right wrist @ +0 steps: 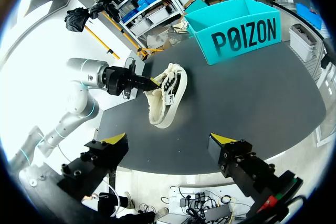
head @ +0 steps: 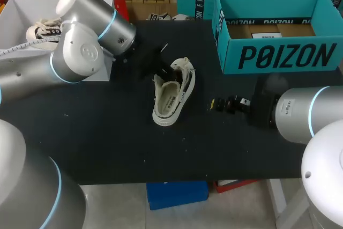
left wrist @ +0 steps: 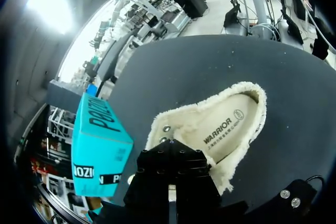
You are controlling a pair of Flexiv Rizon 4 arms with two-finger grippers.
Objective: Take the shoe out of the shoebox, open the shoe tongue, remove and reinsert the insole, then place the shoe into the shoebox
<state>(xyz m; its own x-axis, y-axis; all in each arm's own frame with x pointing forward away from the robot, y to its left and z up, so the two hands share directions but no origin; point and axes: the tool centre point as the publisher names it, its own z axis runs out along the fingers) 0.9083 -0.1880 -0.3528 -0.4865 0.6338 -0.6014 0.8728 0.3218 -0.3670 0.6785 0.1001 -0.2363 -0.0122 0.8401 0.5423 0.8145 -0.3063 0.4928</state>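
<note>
Head view: left end effector (left wrist: 171, 150) pinches the shoe (head: 172, 97) near its tongue; the open right end effector (right wrist: 168, 140) should probably extract the insole (left wrist: 231, 127) next.

The shoe (head: 172, 94) lies on the table (right wrist: 252, 103) just ahead of my left gripper (left wrist: 171, 153), its lace end touching it — the insole (left wrist: 231, 124) inside. The shoebox (right wrist: 239, 32) stands on the table beside that gripper. Well ahead of my right gripper (right wrist: 168, 140) lies the shoe — the shoebox farther on and to one side.
</note>
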